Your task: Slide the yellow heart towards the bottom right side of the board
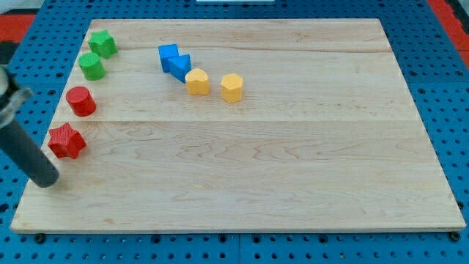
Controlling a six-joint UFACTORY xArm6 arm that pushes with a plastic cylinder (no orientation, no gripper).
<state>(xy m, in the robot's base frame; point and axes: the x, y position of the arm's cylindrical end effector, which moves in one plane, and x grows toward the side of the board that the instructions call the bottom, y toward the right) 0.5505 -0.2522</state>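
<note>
The yellow heart [196, 81] lies on the wooden board [293, 169] in its upper middle-left part, touching a blue block [179, 67] on its upper left. A yellow hexagon [231, 87] sits just to its right, slightly apart. My tip [45, 181] is at the board's left edge near the view's bottom left, just below and left of the red star [67, 141]. It is far from the yellow heart.
A second blue block [168, 55] touches the first. A red cylinder [80, 100], a green cylinder [92, 66] and a green star [102, 44] line the board's left edge. Blue pegboard [447, 88] surrounds the board.
</note>
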